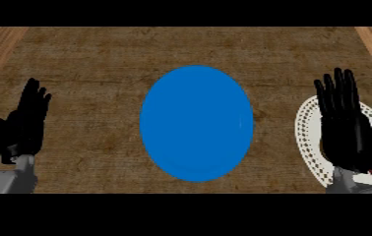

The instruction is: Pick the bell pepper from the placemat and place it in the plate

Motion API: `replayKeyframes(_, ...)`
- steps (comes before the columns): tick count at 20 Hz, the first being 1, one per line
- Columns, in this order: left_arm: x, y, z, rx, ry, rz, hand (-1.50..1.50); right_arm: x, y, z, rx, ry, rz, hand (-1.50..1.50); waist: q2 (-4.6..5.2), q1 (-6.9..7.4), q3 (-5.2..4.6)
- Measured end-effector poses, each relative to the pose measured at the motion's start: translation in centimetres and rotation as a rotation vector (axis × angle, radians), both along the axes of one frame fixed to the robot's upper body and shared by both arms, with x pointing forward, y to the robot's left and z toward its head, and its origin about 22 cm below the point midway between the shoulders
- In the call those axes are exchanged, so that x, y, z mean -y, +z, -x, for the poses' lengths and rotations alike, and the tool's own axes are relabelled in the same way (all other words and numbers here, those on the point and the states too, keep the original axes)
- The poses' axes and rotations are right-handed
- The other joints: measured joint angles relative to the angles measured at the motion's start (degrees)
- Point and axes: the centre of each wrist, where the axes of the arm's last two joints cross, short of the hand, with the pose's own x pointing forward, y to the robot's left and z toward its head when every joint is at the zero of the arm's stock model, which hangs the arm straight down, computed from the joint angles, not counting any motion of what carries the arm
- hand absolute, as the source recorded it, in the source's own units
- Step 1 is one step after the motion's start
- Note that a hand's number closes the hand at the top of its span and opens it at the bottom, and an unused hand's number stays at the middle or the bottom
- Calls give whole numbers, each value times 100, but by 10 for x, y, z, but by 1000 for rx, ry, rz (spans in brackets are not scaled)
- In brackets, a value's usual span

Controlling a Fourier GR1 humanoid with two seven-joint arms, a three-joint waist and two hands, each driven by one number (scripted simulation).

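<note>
The right hand (345,127), fingers straight and released, covers most of the white lace placemat (309,132), which the right edge also cuts off. The bell pepper cannot be made out; only a red speck (369,171) shows at that edge, beside the right wrist. The blue plate (196,124) lies at the middle of the table (94,58), apart from the placemat. The left hand (25,119) rests open at the left edge.

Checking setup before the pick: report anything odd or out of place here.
One oddity: no bell pepper shows. The white lacy placemat sits at the right edge, covered by the open black right hand, which may hide it. The round blue plate lies flat at centre; the black left hand rests open at left.
</note>
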Motion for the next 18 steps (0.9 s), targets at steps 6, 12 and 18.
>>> replayKeyframes(6,20,-32,15,-158,-103,32,0,69,64,-10,162,165,328,150,-119,-202,65)
replayKeyframes(12,54,-41,19,-197,-248,78,0,166,103,-3,246,-27,694,-150,-127,-289,107)
replayKeyframes(18,75,-43,21,-219,-318,88,0,249,89,26,327,-4,730,-150,-155,-143,127)
